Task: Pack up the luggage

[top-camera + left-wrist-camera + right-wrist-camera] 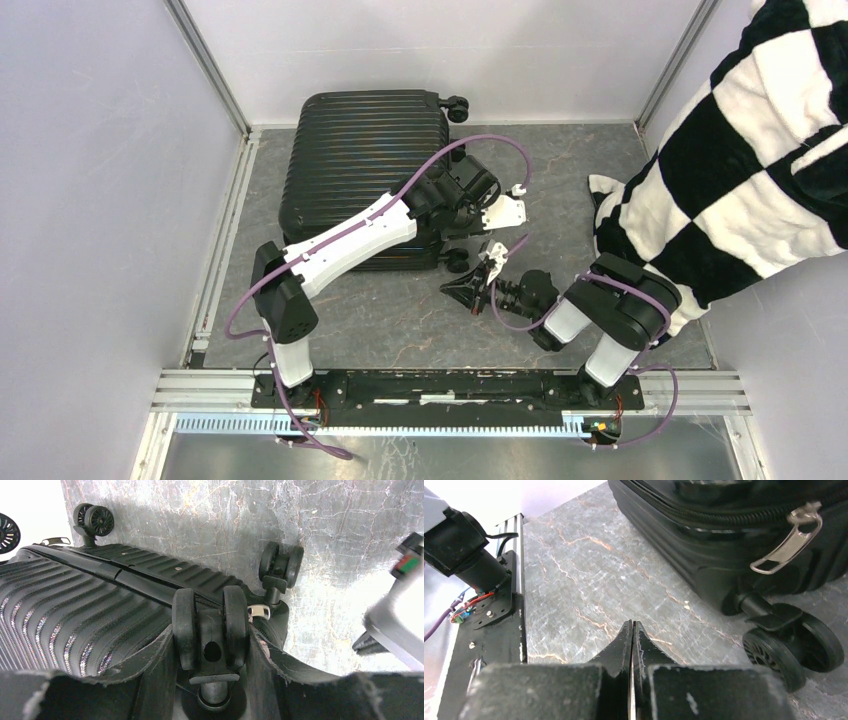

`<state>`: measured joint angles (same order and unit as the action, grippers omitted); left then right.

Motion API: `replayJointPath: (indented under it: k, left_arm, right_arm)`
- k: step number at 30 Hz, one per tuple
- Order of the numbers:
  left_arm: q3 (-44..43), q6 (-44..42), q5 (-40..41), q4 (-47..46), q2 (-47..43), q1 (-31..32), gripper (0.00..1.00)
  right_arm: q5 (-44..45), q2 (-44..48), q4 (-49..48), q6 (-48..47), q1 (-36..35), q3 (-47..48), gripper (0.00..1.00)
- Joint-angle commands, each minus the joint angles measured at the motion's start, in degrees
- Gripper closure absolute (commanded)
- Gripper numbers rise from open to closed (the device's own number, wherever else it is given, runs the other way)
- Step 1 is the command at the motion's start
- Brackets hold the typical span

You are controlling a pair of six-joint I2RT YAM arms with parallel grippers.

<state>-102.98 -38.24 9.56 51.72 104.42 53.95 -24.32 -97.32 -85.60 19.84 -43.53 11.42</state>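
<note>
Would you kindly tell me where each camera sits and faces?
Top external: overhead behind the robot, facing down on the luggage; left arm and right arm show.
Left wrist: facing the table along the left gripper, clamped on a caster wheel.
Right wrist: low, facing the luggage's zipper pull; shut right gripper shows.
Shared: luggage.

Bright, even overhead light fills the top view. The arms cast only soft, faint shadows on the grey desk, and the black luggage has a mild sheen along its ribs. In the left wrist view the far left corner and the desk's right side burn out white. The caster wheel is sharp, while the fingers of the left claw blur near the lens. In the right wrist view the far left is blown out, the zipper pull glints, and the right claw looks soft close up.
</note>
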Motion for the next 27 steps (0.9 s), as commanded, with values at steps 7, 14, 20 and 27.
replayJointPath:
  k: [7,14,20,27]
  left_arm:
    - [-5.15,3.51,1.54,-8.57,-3.26,-1.07,0.98]
    - [-4.64,3.04,1.38,-8.22,-3.85,-1.05,0.98]
    - [-5.58,3.26,0.92,-7.7,-4.17,-1.04,0.98]
    - [-5.19,3.13,0.9,-7.05,-4.74,-1.05,0.98]
  right_arm:
    - [8.17,3.61,-13.73,1.69,11.89,-2.72,0.54]
    - [-6.2,-5.57,-23.58,6.06,17.91,5.83,0.39]
    - [-12.04,-11.22,-26.6,11.16,19.68,14.47,0.37]
    - [-18.19,-14.82,-26.66,14.31,19.63,21.62,0.39]
